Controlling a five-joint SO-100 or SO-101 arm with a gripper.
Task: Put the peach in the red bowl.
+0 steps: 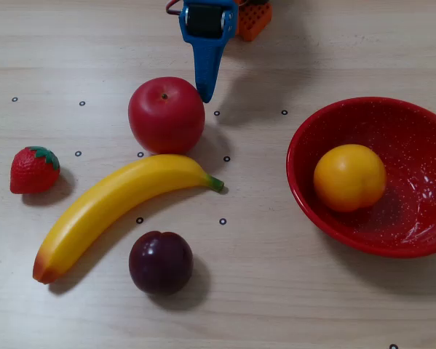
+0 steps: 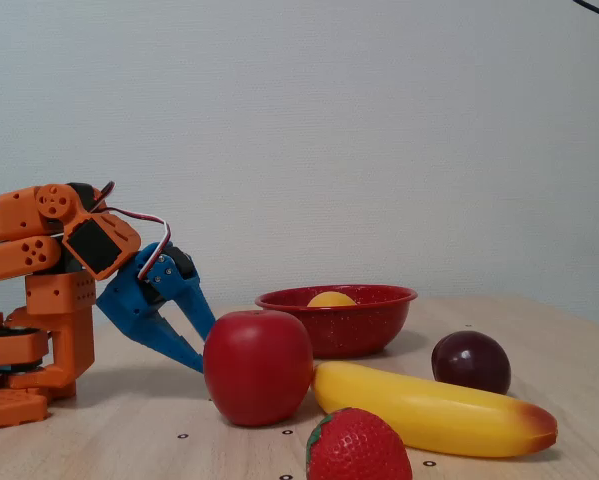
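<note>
Nearest the front edge of the worktop sit the plum and banana (neither matters here). Over by the right edge, the peach already rests inside the red bowl. At the back edge the gripper holds nothing, jaws seemingly together. I'd say only parking remains.
</note>
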